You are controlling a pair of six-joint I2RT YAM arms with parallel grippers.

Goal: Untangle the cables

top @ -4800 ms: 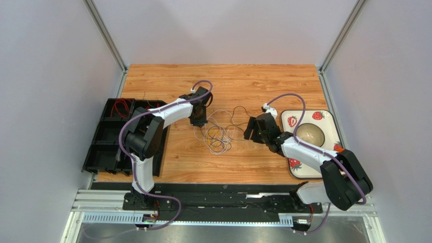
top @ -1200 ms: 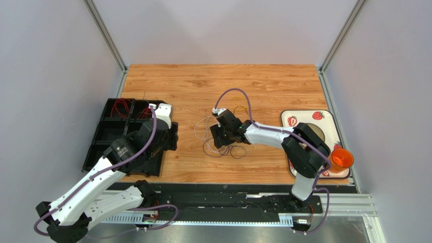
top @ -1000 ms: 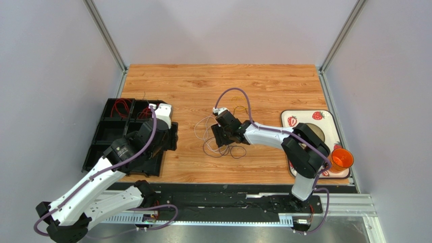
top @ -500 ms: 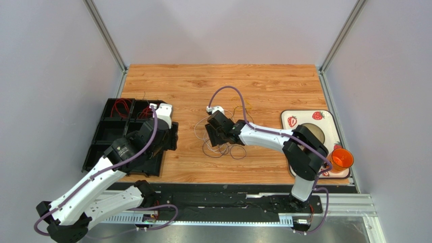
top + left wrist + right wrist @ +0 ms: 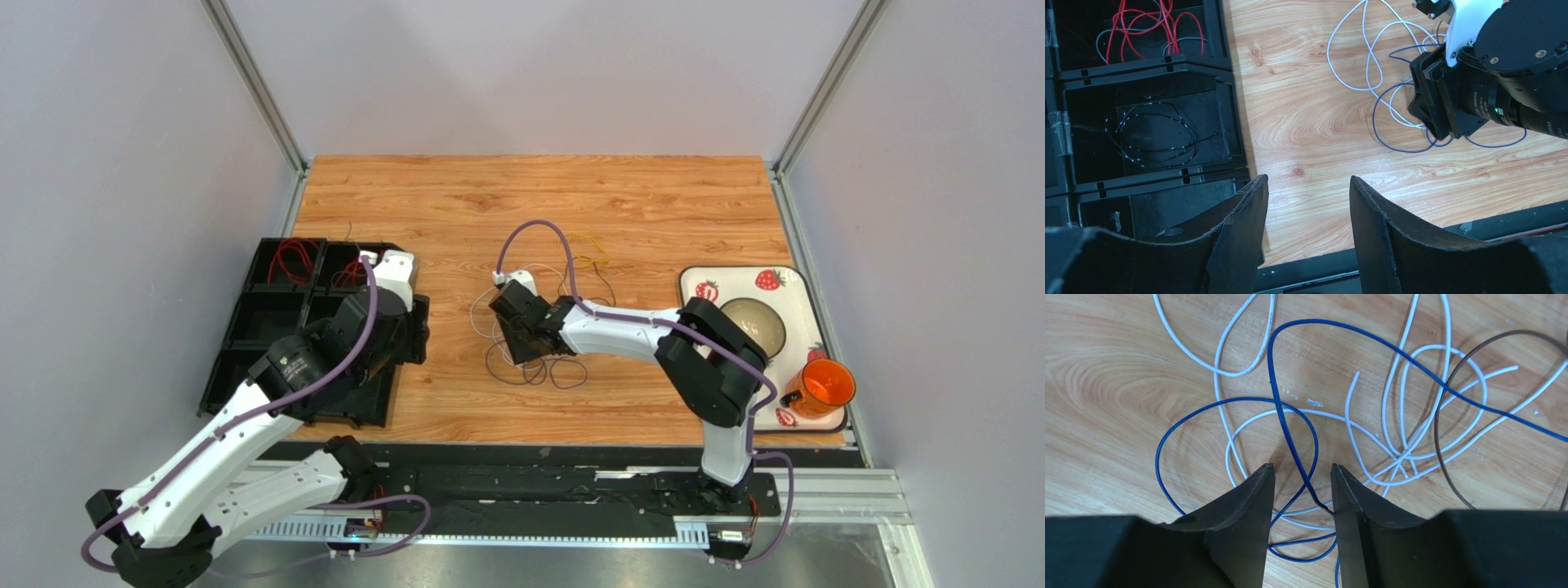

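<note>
Landmark: a black organiser tray point(image 5: 245, 368), divided into compartments, is set at the left edge of the wooden table point(image 5: 491, 196)
Cables: a loose bunch of cables point(image 5: 530, 353) is laid flat on the table, to the right of the organiser tray and apart from it; the loops are crossed over one another
Strands identified: a blue cable point(image 5: 1290, 435), several white cables point(image 5: 1227, 447) and one dark cable point(image 5: 1443, 459) are seen in the right wrist view
Strands in tray: a red cable point(image 5: 1137, 24) is coiled in a far compartment of the organiser tray; a speckled dark cable point(image 5: 1152, 135) is coiled in the next compartment nearer
Left gripper: the left gripper point(image 5: 1308, 184) is held above the right edge of the organiser tray; its fingers are parted and nothing is held between them
Right gripper: the right gripper point(image 5: 1301, 471) is lowered onto the bunch, right of the organiser tray; its fingers are parted, and the blue cable is passed through the gap without being pinched
Other items: a strawberry-print tray point(image 5: 699, 276), a bowl point(image 5: 751, 321) and an orange cup point(image 5: 827, 385) are found far to the right of the organiser tray
</note>
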